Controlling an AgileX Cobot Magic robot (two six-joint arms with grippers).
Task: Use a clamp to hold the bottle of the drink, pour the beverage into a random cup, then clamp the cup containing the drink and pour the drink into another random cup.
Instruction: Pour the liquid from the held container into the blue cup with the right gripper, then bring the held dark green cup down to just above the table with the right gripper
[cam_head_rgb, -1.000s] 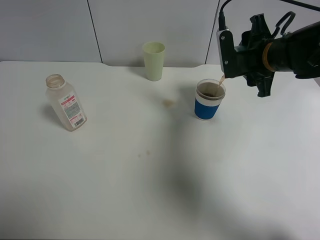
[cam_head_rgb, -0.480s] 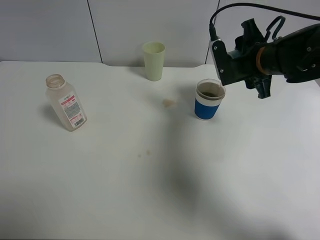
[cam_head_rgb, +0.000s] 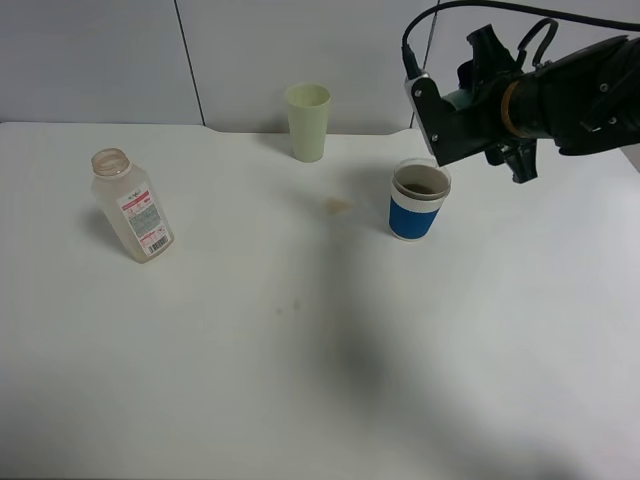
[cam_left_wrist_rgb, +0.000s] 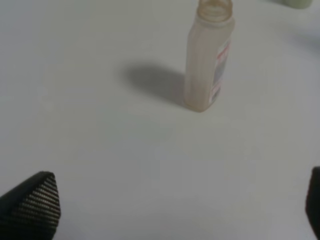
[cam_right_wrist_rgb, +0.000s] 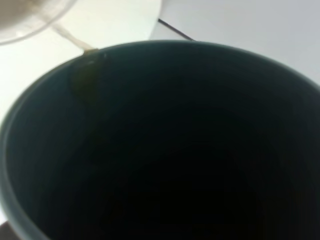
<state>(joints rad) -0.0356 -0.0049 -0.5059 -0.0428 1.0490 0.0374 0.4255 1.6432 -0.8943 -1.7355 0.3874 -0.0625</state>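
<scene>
My right gripper (cam_head_rgb: 437, 125), high at the back right, is shut on the teal-green cup (cam_right_wrist_rgb: 160, 150), whose dark inside fills the right wrist view. The cup hangs tipped just above and behind the clear blue-banded cup (cam_head_rgb: 416, 207), which holds brown beverage (cam_head_rgb: 420, 186); that cup's clear rim (cam_right_wrist_rgb: 25, 15) shows in the right wrist view too. A thin brown stream runs between them. The bottle (cam_head_rgb: 131, 204) stands upright at the left, nearly empty. It appears again as the bottle (cam_left_wrist_rgb: 208, 55) ahead of my open left gripper (cam_left_wrist_rgb: 180, 200), which is well short of it and holds nothing.
A pale yellow-green cup (cam_head_rgb: 308, 121) stands at the back of the table. A small brown spill (cam_head_rgb: 337, 205) lies left of the blue-banded cup, with faint drops (cam_head_rgb: 287, 306) nearer the middle. A black cable (cam_head_rgb: 440, 12) loops above the right arm.
The thin brown stream into the blue-banded cup still runs. My right gripper has moved up and to the left with the teal-green cup. The bottle and the left gripper have not moved.
</scene>
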